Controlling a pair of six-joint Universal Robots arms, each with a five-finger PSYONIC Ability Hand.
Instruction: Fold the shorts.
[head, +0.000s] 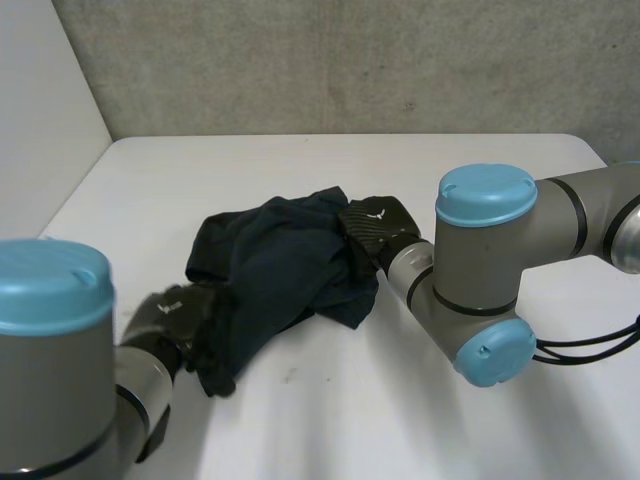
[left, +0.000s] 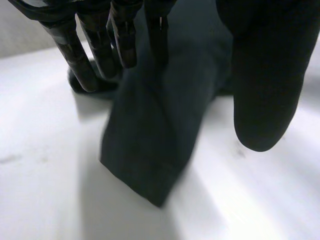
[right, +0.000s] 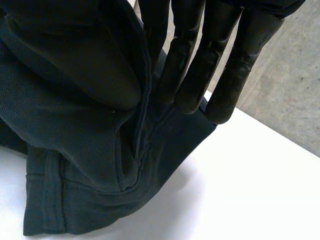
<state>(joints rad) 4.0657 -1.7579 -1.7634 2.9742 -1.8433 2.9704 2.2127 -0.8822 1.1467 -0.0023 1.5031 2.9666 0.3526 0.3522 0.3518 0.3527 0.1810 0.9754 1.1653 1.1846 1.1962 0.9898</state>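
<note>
Dark navy shorts lie crumpled in the middle of the white table. My left hand is at their near left corner. In the left wrist view its fingers and thumb stand apart, and a flap of the shorts hangs above the table between them, not gripped. My right hand is at the right edge of the shorts. In the right wrist view its thumb presses a seamed edge of the shorts against straight fingers, lifting that edge off the table.
A grey wall runs along the table's far edge, and a pale wall stands at the left. Bare table lies in front of the shorts and behind them.
</note>
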